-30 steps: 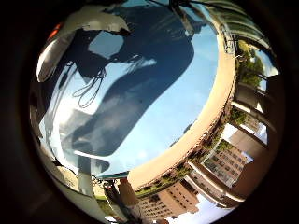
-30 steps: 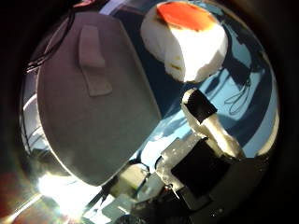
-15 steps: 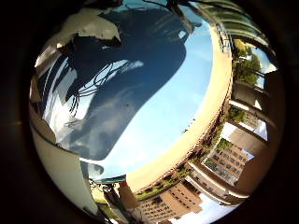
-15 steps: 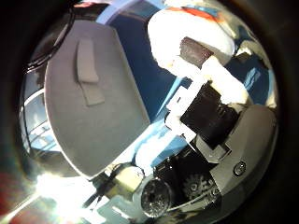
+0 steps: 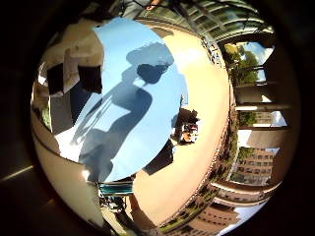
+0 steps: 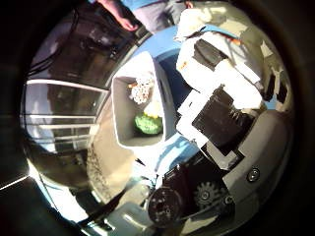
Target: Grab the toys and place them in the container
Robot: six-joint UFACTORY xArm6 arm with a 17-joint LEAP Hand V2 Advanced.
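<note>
In the right thumb side palm view my hand [image 6: 219, 93] has its white and black fingers curled round a white and orange soft toy [image 6: 201, 20], which is mostly hidden behind them. The grey container [image 6: 123, 123] stands far below on the blue table. A green toy [image 6: 148, 125] and a white and brown toy [image 6: 143, 90] lie inside it. In the right little finger side palm view the blue table top [image 5: 128, 88] lies far below, with the shadow of the arm and hand across it.
A person's hand [image 6: 118, 12] shows beyond the container at the table's far side. A small cart [image 5: 116, 187] stands by the table's edge and a small object [image 5: 187, 131] lies on the tan floor. Buildings [image 5: 251, 162] stand beyond.
The hand has risen high above the table, so container and table look much smaller. The fingers closed round the white and orange toy and still hold it.
</note>
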